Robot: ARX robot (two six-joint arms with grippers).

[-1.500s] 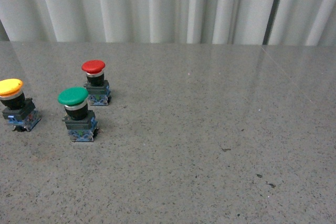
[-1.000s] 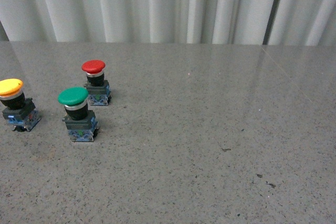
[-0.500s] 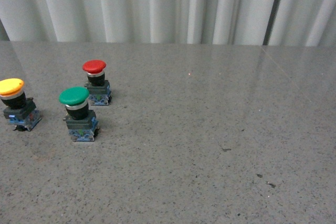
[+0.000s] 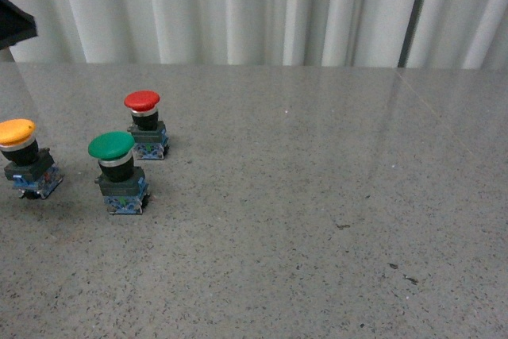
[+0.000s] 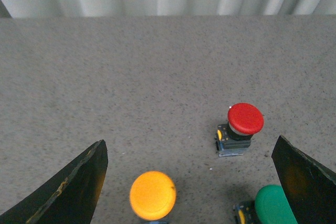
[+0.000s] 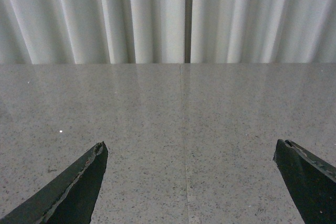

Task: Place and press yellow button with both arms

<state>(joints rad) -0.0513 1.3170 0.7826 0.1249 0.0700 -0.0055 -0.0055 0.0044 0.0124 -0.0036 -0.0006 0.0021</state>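
No part of the task could be judged as done: the yellow button (image 4: 25, 156) was seen standing upright on the surface (image 4: 317, 196), near the green button (image 4: 116, 171) and to its left in the front view, with nothing touching it. The red button (image 4: 144, 125) was found just behind the green button, also upright. The left gripper (image 5: 189, 144) was held wide open above the buttons, gripping nothing. In its wrist view the yellow cap was framed between the two fingers, while the green button was partly cut off beside one finger. A dark edge (image 4: 13, 23), probably part of the left arm, was caught well above and to the left of the green button in the front view. The right gripper (image 6: 190, 145) was likewise spread wide and empty. Only bare surface and curtain (image 6: 157, 14) were shown in its view, so it was judged to be well apart from the green button. The grasp, the placing and the press were all left to be carried out.
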